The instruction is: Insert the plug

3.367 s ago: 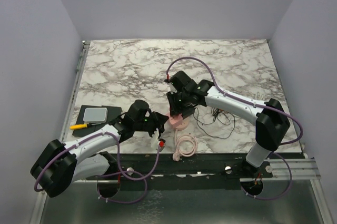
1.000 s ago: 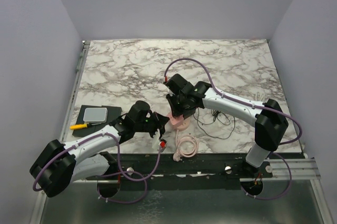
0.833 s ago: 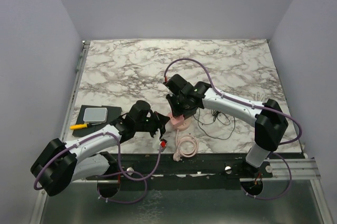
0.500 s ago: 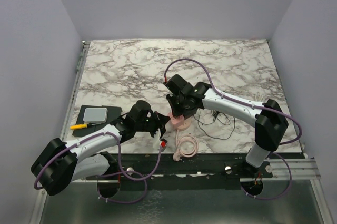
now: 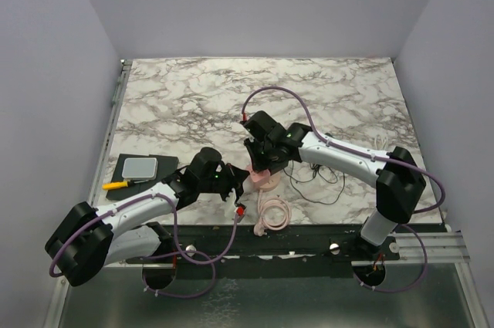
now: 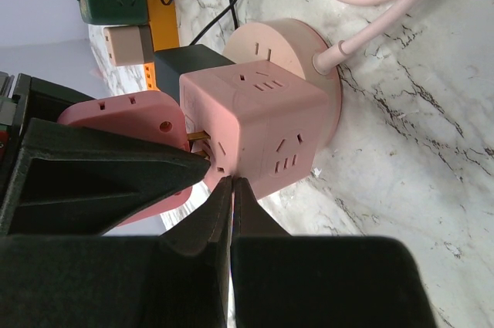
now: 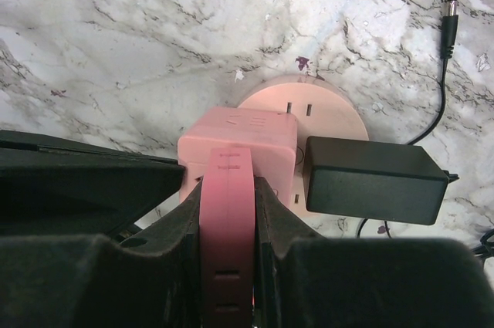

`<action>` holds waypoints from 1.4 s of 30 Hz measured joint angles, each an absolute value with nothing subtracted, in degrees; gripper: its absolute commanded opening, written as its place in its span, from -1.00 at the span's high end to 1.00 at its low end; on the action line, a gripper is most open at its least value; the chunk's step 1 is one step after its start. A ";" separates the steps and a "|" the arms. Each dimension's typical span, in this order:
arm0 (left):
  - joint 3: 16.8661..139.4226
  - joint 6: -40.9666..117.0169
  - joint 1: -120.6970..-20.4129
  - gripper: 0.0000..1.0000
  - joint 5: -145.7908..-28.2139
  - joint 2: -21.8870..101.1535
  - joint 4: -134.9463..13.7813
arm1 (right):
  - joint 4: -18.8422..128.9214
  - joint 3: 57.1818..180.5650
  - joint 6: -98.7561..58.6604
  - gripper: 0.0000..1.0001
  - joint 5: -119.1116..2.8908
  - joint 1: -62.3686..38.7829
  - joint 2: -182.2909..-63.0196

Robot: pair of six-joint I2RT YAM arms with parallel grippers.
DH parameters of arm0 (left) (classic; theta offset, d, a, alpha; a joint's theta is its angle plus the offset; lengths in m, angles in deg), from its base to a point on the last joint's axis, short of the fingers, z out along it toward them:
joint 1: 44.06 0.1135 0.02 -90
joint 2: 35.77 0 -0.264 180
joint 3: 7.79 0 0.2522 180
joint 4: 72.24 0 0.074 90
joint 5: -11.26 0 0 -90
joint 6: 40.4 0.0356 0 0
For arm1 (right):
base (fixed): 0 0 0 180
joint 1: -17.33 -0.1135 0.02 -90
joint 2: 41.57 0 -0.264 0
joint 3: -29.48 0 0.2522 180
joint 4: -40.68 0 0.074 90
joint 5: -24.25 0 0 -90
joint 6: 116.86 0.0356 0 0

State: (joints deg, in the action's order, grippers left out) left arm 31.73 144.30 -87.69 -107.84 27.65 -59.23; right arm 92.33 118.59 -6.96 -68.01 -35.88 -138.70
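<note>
A pink cube socket [image 6: 258,127] stands on a round pink base [image 6: 297,46]; it also shows in the right wrist view [image 7: 239,139] and the top view [image 5: 262,178]. My right gripper [image 7: 228,189] is shut on a flat pink plug [image 7: 227,220], held upright against the cube's side. In the left wrist view the plug [image 6: 123,123] shows brass prongs [image 6: 199,147] at the cube's face. My left gripper [image 6: 231,181] is shut and empty, its tips touching the cube's lower corner. In the top view both grippers, the left [image 5: 236,180] and the right [image 5: 259,163], meet at the cube.
A black adapter [image 7: 376,180] sits plugged in the base beside the cube, its thin black cable [image 5: 316,177] trailing right. A coiled pink cable [image 5: 272,212] lies at the near edge. A grey pad [image 5: 140,166] and a yellow tool [image 5: 116,184] lie at the left.
My right gripper with the plug has moved slightly down and towards the cube. My left gripper has edged right to the cube's corner. The cube has moved slightly right.
</note>
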 measured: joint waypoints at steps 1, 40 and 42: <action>31.73 144.28 -87.69 1.00 -107.82 27.65 -59.23 | 92.05 118.37 -6.96 0.99 -68.01 -35.88 -138.61; 31.78 143.67 -88.04 1.00 -107.19 27.56 -59.23 | 86.10 112.25 -6.90 0.99 -68.12 -36.36 -136.38; 31.78 143.64 -88.04 1.00 -107.19 27.56 -59.21 | 86.04 112.21 -6.92 0.96 -68.12 -36.36 -136.31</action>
